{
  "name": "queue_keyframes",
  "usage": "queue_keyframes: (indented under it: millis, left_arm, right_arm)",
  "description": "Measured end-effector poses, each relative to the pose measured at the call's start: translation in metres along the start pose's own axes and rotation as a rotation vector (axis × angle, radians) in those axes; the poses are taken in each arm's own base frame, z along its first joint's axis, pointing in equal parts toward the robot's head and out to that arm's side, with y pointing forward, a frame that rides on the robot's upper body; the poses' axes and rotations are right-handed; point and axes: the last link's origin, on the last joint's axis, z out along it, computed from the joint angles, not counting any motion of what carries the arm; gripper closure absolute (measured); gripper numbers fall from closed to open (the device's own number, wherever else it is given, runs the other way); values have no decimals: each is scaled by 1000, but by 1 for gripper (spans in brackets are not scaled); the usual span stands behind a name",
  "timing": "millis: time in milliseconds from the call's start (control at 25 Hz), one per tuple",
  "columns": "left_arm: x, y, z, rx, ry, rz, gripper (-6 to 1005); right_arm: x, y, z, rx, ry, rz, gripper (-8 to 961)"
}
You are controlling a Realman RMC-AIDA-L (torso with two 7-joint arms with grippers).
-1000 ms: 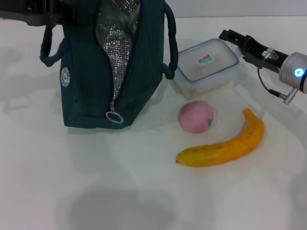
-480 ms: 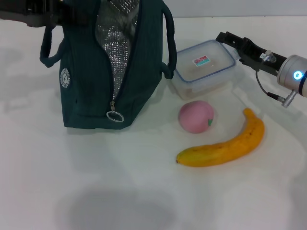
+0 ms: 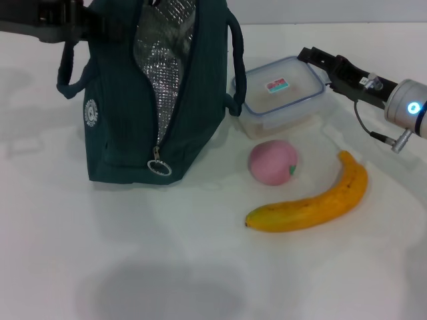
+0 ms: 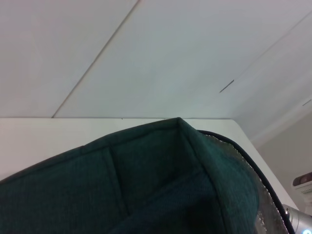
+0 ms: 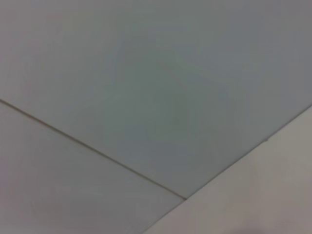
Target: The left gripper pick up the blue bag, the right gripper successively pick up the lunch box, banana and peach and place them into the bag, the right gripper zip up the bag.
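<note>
The blue bag (image 3: 157, 93) is held upright on the table (image 3: 200, 267) at its upper left by the left gripper (image 3: 70, 17), so that the unzipped mouth with its foil lining is presented for loading; whether those fingers are clenched on the fabric cannot be told. The right gripper (image 3: 313, 56) is positioned at the far right corner of the lunch box (image 3: 281, 93), touching or just above the lid, its fingers' state likewise not discernible. The lunch box sits just beside the bag, with the peach (image 3: 272, 162) and banana (image 3: 313, 200) nearer the robot, none yet loaded.

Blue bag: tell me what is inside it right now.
Through the open zipper of the blue bag, only silver foil lining shows. The lower interior is hidden by the fabric walls. The lunch box, peach and banana are outside it.
</note>
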Motion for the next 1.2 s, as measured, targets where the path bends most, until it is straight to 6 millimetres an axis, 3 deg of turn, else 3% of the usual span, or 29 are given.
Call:
queue_keyframes:
  millis: [400,840,1040,1200]
  left_arm:
    - [-3,-1,0,-1,-4,-4,963]
    - [-3,-2,-1,2,-5,3,963]
    - [-3,-1,-1,1,-5,6,963]
    - [-3,-1,-1,1,-4,7,963]
  right_arm:
    - [6,-4,-3,4,36,-41,167]
    - [5,-5,-5,7,27,-46,602]
    - [5,-5,-5,7,26,-47,713]
    - [5,-8,-7,13,19,-38,731]
